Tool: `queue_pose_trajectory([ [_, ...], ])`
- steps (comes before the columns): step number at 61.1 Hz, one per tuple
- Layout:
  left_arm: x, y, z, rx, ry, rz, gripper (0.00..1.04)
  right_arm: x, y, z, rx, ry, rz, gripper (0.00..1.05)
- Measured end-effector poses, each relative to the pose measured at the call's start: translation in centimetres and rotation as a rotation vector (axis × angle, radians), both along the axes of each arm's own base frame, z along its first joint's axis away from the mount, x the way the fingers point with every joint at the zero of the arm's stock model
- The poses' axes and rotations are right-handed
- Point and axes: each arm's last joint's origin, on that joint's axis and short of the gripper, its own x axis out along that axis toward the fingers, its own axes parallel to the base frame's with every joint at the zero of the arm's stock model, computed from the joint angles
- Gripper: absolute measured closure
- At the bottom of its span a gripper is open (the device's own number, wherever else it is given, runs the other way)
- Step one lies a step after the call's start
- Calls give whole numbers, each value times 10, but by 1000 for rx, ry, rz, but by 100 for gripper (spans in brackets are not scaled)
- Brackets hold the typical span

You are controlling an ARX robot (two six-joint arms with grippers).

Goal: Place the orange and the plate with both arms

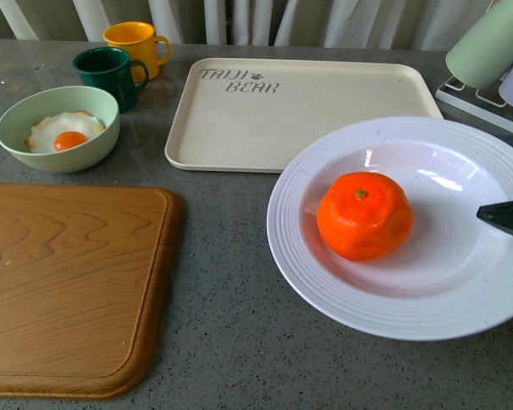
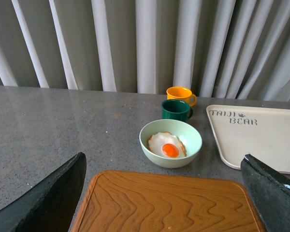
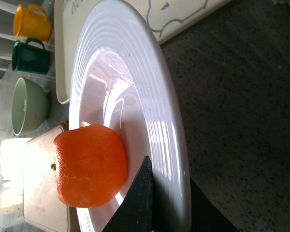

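From my station I see the plate point(image 1: 325, 282) held up above the grey table point(image 1: 231, 282), on the robot's right, just in front of the cream tray point(image 1: 308, 111) and beside the wooden cutting board point(image 1: 68, 282). The orange point(image 1: 364, 215) sits in the well of the plate, stem mark up, squat and round with no long axis to speak of.

The right claw point(image 1: 504, 219) reaches in over the plate's right rim. In the right wrist view 1 dark finger point(image 3: 144, 188) lies above the rim and the rest seems to pass under it, and the rim is clamped.

The left claw point(image 2: 163, 160) is spread wide with nothing in it, hanging over the cutting board and facing the green bowl point(image 2: 157, 133).

What matters for me is that the orange lies just to the left of the right claw's tip, across the plate's well. The right arm is clearly nearer, and the left is well apart from both
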Motion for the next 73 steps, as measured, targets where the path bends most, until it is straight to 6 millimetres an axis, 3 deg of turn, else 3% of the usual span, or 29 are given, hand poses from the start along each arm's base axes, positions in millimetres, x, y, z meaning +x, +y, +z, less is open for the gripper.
queue_pose_trajectory([
  [9,0,0,0,0,0,0,9,17,8,10,18,-52,14,101],
  [32,0,0,0,0,0,0,9,90,44,19,112,-151,33,101],
  [43,0,0,0,0,0,0,9,128,54,6,156,-141,-7,101],
  [62,0,0,0,0,0,0,9,170,67,-14,191,-94,-53,101],
  [73,0,0,0,0,0,0,9,185,73,-19,200,-79,-64,101],
])
